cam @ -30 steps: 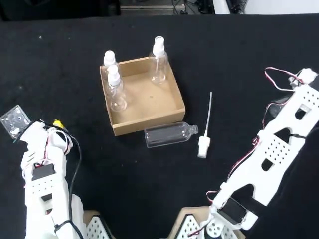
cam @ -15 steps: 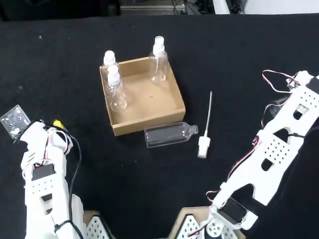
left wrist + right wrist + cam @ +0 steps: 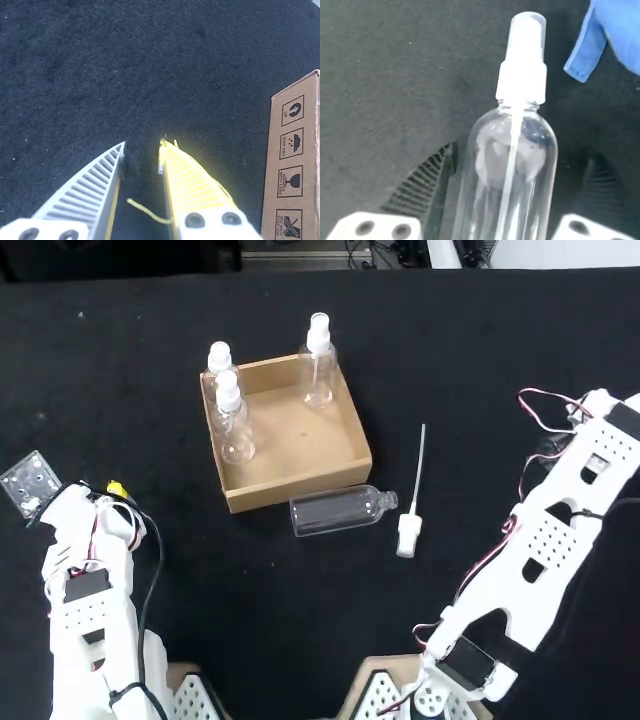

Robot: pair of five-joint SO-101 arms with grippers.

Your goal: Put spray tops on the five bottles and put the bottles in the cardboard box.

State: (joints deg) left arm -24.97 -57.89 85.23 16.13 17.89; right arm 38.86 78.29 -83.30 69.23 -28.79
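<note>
a column of small printed handling symbols is being shown on the outer wall of the cardboard box (image 3: 295, 165) in the left wrist view, and the fine print under them is being left unread. the left gripper (image 3: 142, 145) is being shown over the black table (image 3: 100, 60) beside that wall, its jaws parted by only a narrow gap and gripping nothing. the right gripper (image 3: 520, 155) is being shown spread wide around a capped clear bottle (image 3: 512, 190): one jaw is lying close by its side, the other is standing apart, with a blue cloth (image 3: 605, 35) near the cap. three capped bottles (image 3: 233, 420) are standing in the box, while an uncapped bottle (image 3: 340, 510) is lying just outside its wall, a loose spray top (image 3: 408, 530) beside its neck.
</note>
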